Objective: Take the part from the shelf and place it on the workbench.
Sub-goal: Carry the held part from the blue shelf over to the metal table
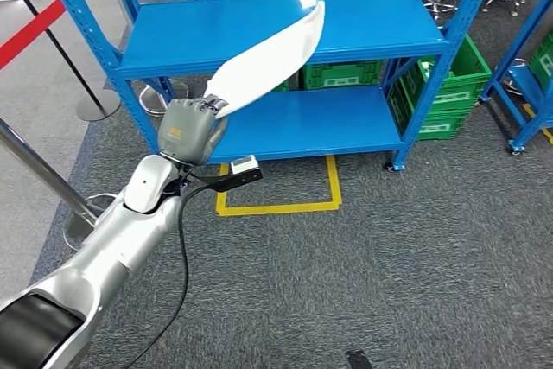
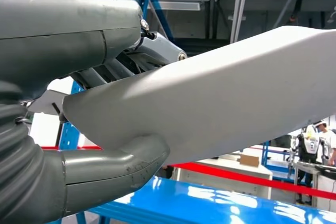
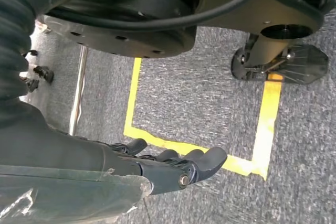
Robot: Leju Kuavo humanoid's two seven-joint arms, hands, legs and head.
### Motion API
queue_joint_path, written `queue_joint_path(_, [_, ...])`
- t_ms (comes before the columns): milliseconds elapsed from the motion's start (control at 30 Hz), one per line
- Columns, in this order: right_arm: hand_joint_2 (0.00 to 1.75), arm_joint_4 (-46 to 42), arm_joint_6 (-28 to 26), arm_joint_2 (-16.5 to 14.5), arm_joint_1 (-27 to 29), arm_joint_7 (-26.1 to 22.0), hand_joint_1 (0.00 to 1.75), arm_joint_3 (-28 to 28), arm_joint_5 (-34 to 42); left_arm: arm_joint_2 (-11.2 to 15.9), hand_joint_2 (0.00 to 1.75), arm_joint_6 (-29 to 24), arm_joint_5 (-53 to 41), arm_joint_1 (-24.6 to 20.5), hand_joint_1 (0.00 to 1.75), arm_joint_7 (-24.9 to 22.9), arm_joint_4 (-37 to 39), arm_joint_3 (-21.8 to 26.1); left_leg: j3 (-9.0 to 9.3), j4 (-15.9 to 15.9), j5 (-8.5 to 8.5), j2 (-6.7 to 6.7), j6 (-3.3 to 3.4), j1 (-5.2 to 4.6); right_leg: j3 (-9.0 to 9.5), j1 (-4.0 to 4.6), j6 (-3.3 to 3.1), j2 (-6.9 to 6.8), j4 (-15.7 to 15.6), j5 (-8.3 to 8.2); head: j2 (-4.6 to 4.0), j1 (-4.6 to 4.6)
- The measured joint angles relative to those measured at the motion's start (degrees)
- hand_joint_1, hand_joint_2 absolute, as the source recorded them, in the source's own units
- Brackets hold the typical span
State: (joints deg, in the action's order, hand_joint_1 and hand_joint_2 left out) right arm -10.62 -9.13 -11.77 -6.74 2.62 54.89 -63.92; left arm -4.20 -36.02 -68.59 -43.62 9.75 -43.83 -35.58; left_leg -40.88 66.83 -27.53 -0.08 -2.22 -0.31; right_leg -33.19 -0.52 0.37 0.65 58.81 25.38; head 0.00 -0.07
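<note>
1. Head view: left hand (image 1: 189, 130) clamped on the narrow root end of the white blade-shaped part (image 1: 270, 58). Part slanting up and away from the hand, far tip over the top board of the blue shelf (image 1: 365, 28), near that board's back edge; whether the tip touches the board or floats clear of it, cannot tell. Pick-up done or nearly done by the look of it; carrying and setting down on the worktop left to do, with no worktop visible. Long, flat, smooth white part, broad in the middle and tapering toward the grasped end, slightly twisted like a propeller blade. Green crates (image 1: 450, 84) behind the lower board; yellow floor marking (image 1: 280, 206) on the grey carpet.

2. Left wrist view: thick grey thumb (image 2: 118, 169) under the part (image 2: 238, 98), darker fingers (image 2: 158, 51) over it, firmly pinching. Matte pale surface, rounded edge, glossy blue shelf board (image 2: 206, 203) beneath.

3. Right wrist view: right hand (image 3: 174, 163) hanging over carpet near the yellow marking (image 3: 136, 95), dark fingers loosely extended, holding nothing.
</note>
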Motion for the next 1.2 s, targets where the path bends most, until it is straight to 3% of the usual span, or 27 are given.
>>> queue_joint_path(67, [1.75,0.0,0.08,0.01,0.04,-0.08,0.0,0.19,0.02,0.02,1.75,0.0,0.0,0.25,1.75,0.0,0.01,-0.03,-1.94,5.58,-2.02,0.0,-0.01,0.03,-0.68,0.12,-0.19,-0.02,0.01,-0.5,0.0,-0.03])
queue_joint_path(100, [1.75,0.0,0.11,0.01,0.03,-0.12,0.0,0.25,0.02,0.04,1.75,0.0,0.0,0.35,1.75,0.0,0.01,-0.04,-1.57,5.64,-1.51,0.0,0.18,0.01,-0.98,0.21,-0.18,-0.01,0.01,-0.74,0.0,-0.03])
queue_joint_path(167, [1.75,0.0,0.24,0.0,-0.01,-0.22,0.0,0.37,0.1,0.04,1.75,0.0,0.0,0.33,1.75,0.0,-0.01,-0.04,2.16,0.19,1.39,-0.01,0.91,-0.16,-1.39,0.39,-0.04,0.02,0.01,-1.16,0.0,-0.04])
queue_joint_path(233, [1.75,0.0,0.54,-0.05,-0.05,-0.31,0.0,0.58,0.55,-0.03,1.75,0.0,0.0,0.11,1.75,0.0,-0.03,-0.05,6.64,-6.72,3.15,-0.03,1.73,-0.49,-1.75,0.56,0.33,0.07,0.02,-1.51,0.0,-0.01])
queue_joint_path(300, [1.75,0.0,0.89,-0.1,-0.06,-0.33,0.0,0.83,1.14,-0.08,1.75,0.02,0.0,0.0,1.75,0.01,-0.05,-0.06,8.28,-9.79,3.1,-0.01,2.13,-0.74,-2.14,0.61,0.92,0.16,0.0,-1.92,0.0,0.0])
queue_joint_path(367, [1.75,0.0,1.12,-0.1,0.01,-0.39,0.0,1.17,1.52,-0.09,1.75,0.06,0.0,0.12,1.75,0.02,-0.06,-0.07,8.12,-10.54,3.29,0.25,2.42,-0.65,-2.56,0.59,1.51,0.28,0.08,-2.14,0.0,-0.03])
queue_joint_path(433, [1.75,0.0,1.25,-0.1,0.08,-0.53,0.0,1.56,1.72,-0.13,1.75,0.08,0.0,0.22,1.75,0.02,-0.07,-0.11,7.91,-10.89,3.74,0.71,2.91,-0.43,-3.77,0.58,2.02,0.18,2.48,-0.29,0.0,0.19])
queue_joint_path(533, [1.75,0.0,1.28,-0.09,-0.09,-0.78,0.0,1.96,1.74,-0.11,1.75,0.1,0.0,0.54,1.75,0.03,-0.08,-0.17,7.4,-10.94,4.17,1.61,3.4,-0.43,-7.82,0.47,2.72,-0.13,12.98,5.38,0.0,0.53])
queue_joint_path(567, [1.75,0.0,1.27,-0.08,-0.17,-0.83,0.0,2.05,1.73,-0.09,1.75,0.11,0.0,0.72,1.75,0.03,-0.08,-0.2,7.26,-10.93,4.28,1.96,3.44,-0.47,-8.5,0.46,2.87,-0.18,15.3,6.12,0.0,0.54])
queue_joint_path(600, [1.75,0.0,1.27,-0.08,-0.19,-0.82,0.0,2.12,1.69,-0.09,1.75,0.12,0.0,0.87,1.75,0.04,-0.08,-0.25,7.16,-10.91,4.37,2.33,3.44,-0.48,-8.21,0.46,2.97,-0.28,15.57,5.81,0.0,0.56])
queue_joint_path(667, [1.75,0.0,1.22,-0.08,-0.08,-0.79,0.0,2.17,1.56,-0.09,1.75,0.13,0.0,0.99,1.75,0.04,-0.1,-0.34,7.1,-10.77,4.43,3.04,3.33,-0.48,-4.72,0.47,3.01,-1.29,10.07,2.76,0.0,0.57])
queue_joint_path(733, [1.75,0.0,1.19,-0.08,0.0,-0.76,0.0,2.2,1.41,-0.03,1.75,0.13,0.0,0.94,1.75,0.04,-0.17,-0.37,6.92,-10.35,4.42,3.79,3.0,-0.77,-0.99,0.78,2.72,-3.74,3.11,0.55,0.0,0.59])
queue_joint_path(800, [1.75,0.0,1.17,-0.08,-0.01,-0.79,0.0,2.22,1.3,0.11,1.75,0.13,0.0,0.88,1.75,0.04,-0.21,-0.36,6.54,-9.97,4.51,4.81,2.6,-1.18,-0.18,1.08,1.86,-4.62,0.58,0.24,0.0,0.58])
queue_joint_path(867, [1.75,0.0,1.15,-0.08,0.09,-0.86,0.0,2.22,1.21,0.15,1.75,0.13,0.0,0.86,1.75,0.04,-0.23,-0.42,6.33,-9.79,4.46,5.86,2.26,-1.24,-0.65,0.98,0.9,-3.21,0.45,-0.22,0.0,0.58])
queue_joint_path(933, [1.75,0.0,1.13,-0.09,0.19,-0.97,0.0,2.24,1.08,0.17,1.75,0.13,0.01,0.8,1.75,0.04,-0.31,-0.54,5.58,-7.88,2.81,4.37,1.57,-0.91,-0.94,0.71,0.18,-1.86,0.35,-0.68,0.0,0.55])
queue_joint_path(1000, [1.75,0.0,1.11,-0.1,0.09,-1.07,0.0,2.25,0.94,0.32,1.75,0.15,0.02,0.78,1.75,0.04,-0.38,-0.62,2.92,-1.64,-0.9,1.67,0.85,-0.49,-1.33,0.49,-0.26,-0.54,0.3,-1.08,0.0,0.47])
queue_joint_path(1067, [1.75,0.0,1.09,-0.1,0.03,-1.11,0.0,2.26,0.86,0.46,1.75,0.23,0.04,0.91,1.75,0.04,-0.39,-0.72,-0.21,5.14,-3.6,0.78,0.59,-0.26,-1.79,0.42,-0.35,0.87,0.31,-1.45,0.0,0.45])
queue_joint_path(1100, [1.75,0.0,1.09,-0.1,0.04,-1.14,0.0,2.26,0.81,0.5,1.75,0.28,0.04,0.97,1.75,0.04,-0.39,-0.78,-0.74,6.26,-3.48,0.66,0.6,-0.18,-1.99,0.4,-0.29,1.6,0.32,-1.64,0.0,0.46])
queue_joint_path(1133, [1.75,0.0,1.08,-0.11,0.02,-1.16,0.0,2.26,0.76,0.53,1.75,0.32,0.06,1.0,1.75,0.04,-0.39,-0.84,-0.27,5.32,-2.36,0.51,0.69,-0.11,-2.16,0.36,-0.17,2.35,0.32,-1.82,0.0,0.46])
queue_joint_path(1200, [1.75,0.0,1.08,-0.15,-0.11,-1.2,0.0,2.25,0.68,0.58,1.75,0.37,0.08,0.92,1.75,0.04,-0.43,-0.88,3.18,-1.21,1.38,-1.22,0.86,0.14,-2.39,0.19,0.2,3.74,0.33,-2.14,0.0,0.46])
